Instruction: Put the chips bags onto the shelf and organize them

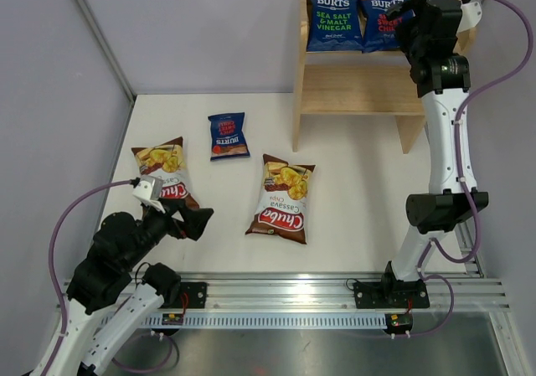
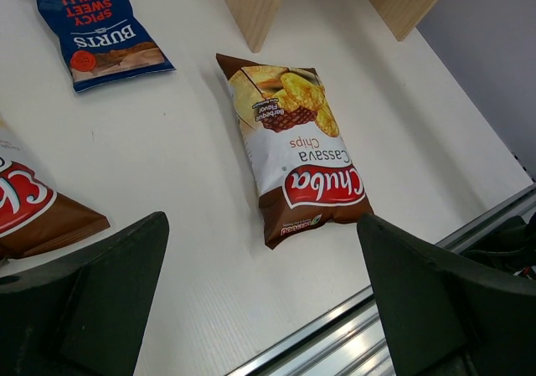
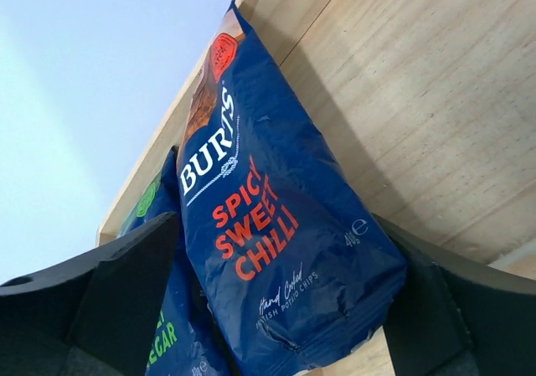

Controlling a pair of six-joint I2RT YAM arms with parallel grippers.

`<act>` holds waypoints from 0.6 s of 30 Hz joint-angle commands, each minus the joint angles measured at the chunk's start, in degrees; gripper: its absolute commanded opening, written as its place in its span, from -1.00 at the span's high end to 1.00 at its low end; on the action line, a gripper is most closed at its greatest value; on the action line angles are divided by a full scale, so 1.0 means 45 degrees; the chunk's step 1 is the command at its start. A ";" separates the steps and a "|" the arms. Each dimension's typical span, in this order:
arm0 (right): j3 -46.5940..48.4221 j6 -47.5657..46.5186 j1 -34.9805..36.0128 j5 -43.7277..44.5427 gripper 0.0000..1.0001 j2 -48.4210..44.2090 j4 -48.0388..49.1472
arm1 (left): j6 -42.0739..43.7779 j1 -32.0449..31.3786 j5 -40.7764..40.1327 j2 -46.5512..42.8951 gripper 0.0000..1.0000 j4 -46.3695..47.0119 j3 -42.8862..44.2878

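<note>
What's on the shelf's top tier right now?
On the shelf, two BURTS bags stand side by side: the Sea Salt & Malt Vinegar bag at left, the Spicy Sweet Chilli bag beside it. The right arm covers the tier's right end; the right wrist view still shows the Spicy Sweet Chilli bag there.

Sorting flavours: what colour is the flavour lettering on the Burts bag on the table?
Red, on the dark blue Burts bag; best in left wrist view.

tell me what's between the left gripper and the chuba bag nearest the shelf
Nothing but bare white table lies between the left gripper and that Chuba bag; the left wrist view shows it best.
</note>
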 commanded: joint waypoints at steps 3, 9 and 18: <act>0.0361 -0.0793 -0.0426 -0.0003 -0.99 -0.0566 -0.0772 | -0.0221 0.0010 -0.0356 0.0137 -0.98 0.0438 0.0122; 0.0732 -0.1807 -0.0779 0.0134 -0.99 -0.0703 -0.1474 | -0.0319 0.0010 -0.0981 0.0333 -0.98 0.0224 0.0239; 0.1161 -0.4229 -0.1463 -0.0490 -0.99 -0.1444 -0.1613 | -0.1080 0.0010 -0.1704 0.2127 -0.98 0.0164 0.0551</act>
